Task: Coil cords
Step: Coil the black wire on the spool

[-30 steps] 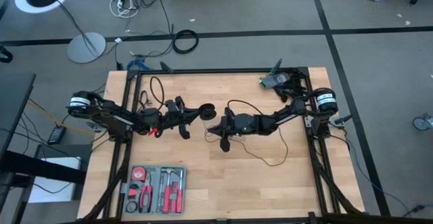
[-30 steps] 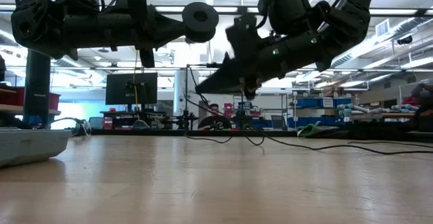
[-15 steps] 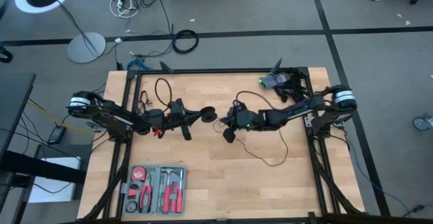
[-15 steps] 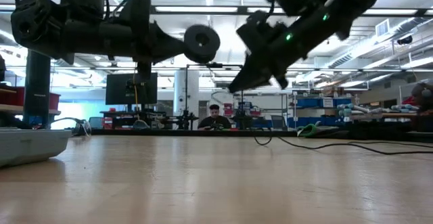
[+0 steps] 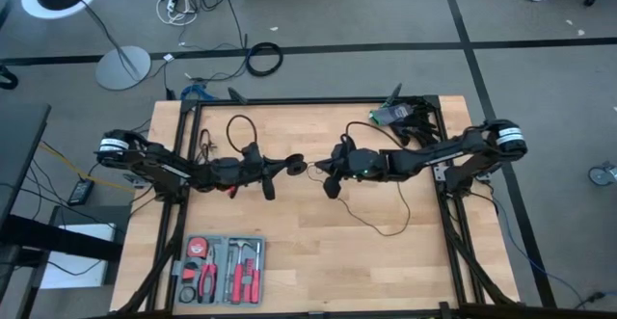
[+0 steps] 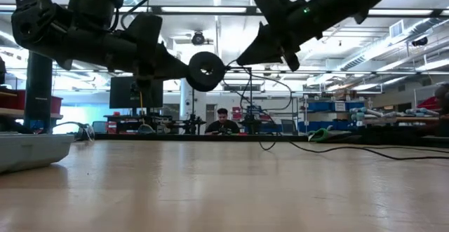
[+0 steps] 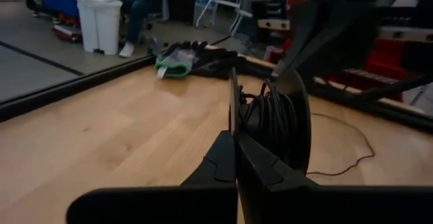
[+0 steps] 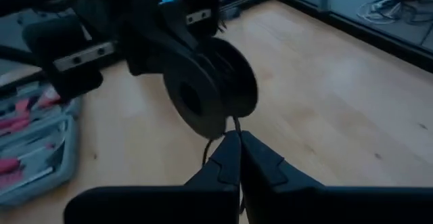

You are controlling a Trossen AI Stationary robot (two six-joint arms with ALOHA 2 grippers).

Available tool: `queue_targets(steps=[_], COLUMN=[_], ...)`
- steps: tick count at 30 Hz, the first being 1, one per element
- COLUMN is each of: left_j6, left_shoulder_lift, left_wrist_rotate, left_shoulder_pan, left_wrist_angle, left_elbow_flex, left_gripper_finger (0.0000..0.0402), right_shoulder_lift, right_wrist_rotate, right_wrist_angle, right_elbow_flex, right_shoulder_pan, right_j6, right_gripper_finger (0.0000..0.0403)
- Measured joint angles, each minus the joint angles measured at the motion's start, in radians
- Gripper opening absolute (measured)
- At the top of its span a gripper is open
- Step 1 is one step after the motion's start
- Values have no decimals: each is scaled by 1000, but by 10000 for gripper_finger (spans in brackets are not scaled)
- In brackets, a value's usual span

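A wooden surface (image 5: 318,252) in a workshop carries a tool tray at its near left; above it, mid-air, the left tool (image 5: 285,163) is clenched on a round spool (image 6: 206,71) with cord wound on it; just beside it the right tool (image 5: 322,169) is pinched shut on the thin cord (image 5: 381,225), whose slack trails loose over the surface to the right. The cord looks light, limp and easy to tangle; I judge it best held near the spool, under light tension.

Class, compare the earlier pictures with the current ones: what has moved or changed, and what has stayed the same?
The right gripper swung up and away from the left gripper, the cord running to the spool, which dipped lower in the low view. Both grippers stay shut; the tool tray and the table are unchanged.
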Motion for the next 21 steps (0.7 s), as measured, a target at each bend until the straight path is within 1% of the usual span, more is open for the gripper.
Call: queue_targets(steps=[3,6,11,16,21], left_j6=[2,5,25,24,22], left_shoulder_lift=[4,9,10,9,10], left_wrist_rotate=[-13,-28,-37,-41,-44], left_shoulder_pan=[0,-1,-11,-14,-14], left_wrist_angle=[-2,-21,-81,-83,-68], left_elbow_flex=[1,7,39,45,44], left_gripper_finger=[0,0,0,0,0], right_shoulder_lift=[35,87,174,213,260], right_wrist_rotate=[-29,-51,-51,-59,-121], right_wrist_angle=[79,80,76,51,42], right_elbow_flex=[11,64,166,241,287], right_shoulder_pan=[-1,-5,-6,-10,-18], right_j6=[-30,-69,-151,-212,-223], right_gripper_finger=[0,0,0,0,0])
